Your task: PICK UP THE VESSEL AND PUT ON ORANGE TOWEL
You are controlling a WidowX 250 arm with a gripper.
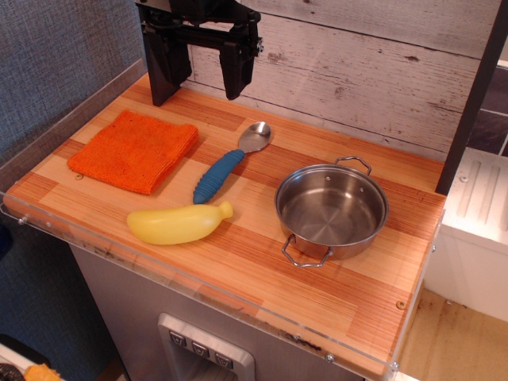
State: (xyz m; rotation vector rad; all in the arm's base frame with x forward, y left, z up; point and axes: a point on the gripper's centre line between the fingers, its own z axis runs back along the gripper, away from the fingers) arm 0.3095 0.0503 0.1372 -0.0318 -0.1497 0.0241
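The vessel (332, 209), a shallow shiny steel pot with two wire loop handles, stands upright and empty on the right part of the wooden table top. The orange towel (135, 148), folded square, lies flat at the left. My black gripper (200, 86) hangs at the back left of the table, above the surface just behind the towel's far corner. Its two fingers are spread wide apart and hold nothing. It is far from the pot.
A metal spoon with a blue handle (228, 163) lies between towel and pot. A yellow banana (178, 223) lies near the front edge. A clear plastic rim (198, 283) runs along the table's front and left. A plank wall stands behind; a dark post (474, 103) stands at right.
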